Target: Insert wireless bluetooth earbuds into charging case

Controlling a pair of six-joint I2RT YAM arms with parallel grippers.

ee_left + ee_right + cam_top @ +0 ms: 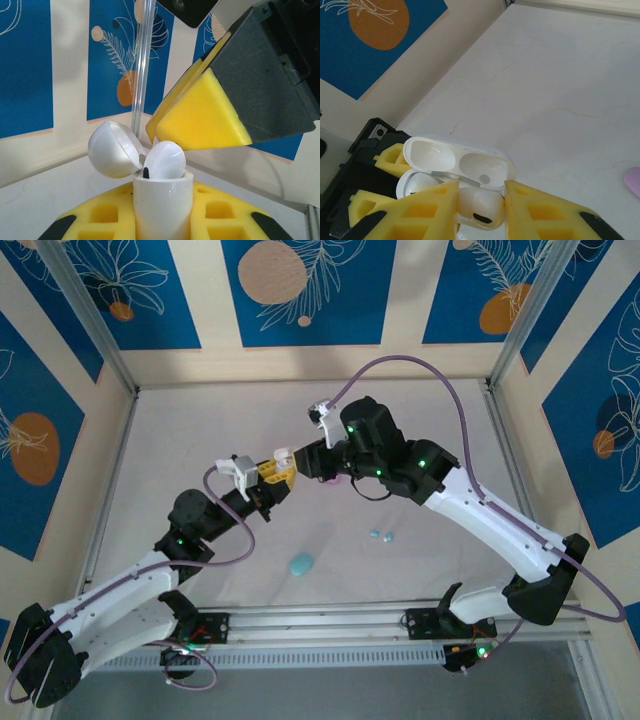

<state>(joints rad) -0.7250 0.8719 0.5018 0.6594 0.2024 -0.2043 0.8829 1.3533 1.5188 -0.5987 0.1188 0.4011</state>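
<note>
Glossy white case point(162, 210) & white bud point(165, 159), yellow foam pads point(200, 117) w/ black backing, cyan buds point(382, 535) & cyan case point(301, 565), off-white table point(200, 430), blue wall panels point(100, 290) w/ orange discs, white leaf outlines.

You work in robot lab cell: white table point(200, 430) fenced by aluminium posts point(88, 315), printed blue leaf panels point(300, 290), two arms point(480, 508) bolted on rail point(330, 620).
</note>
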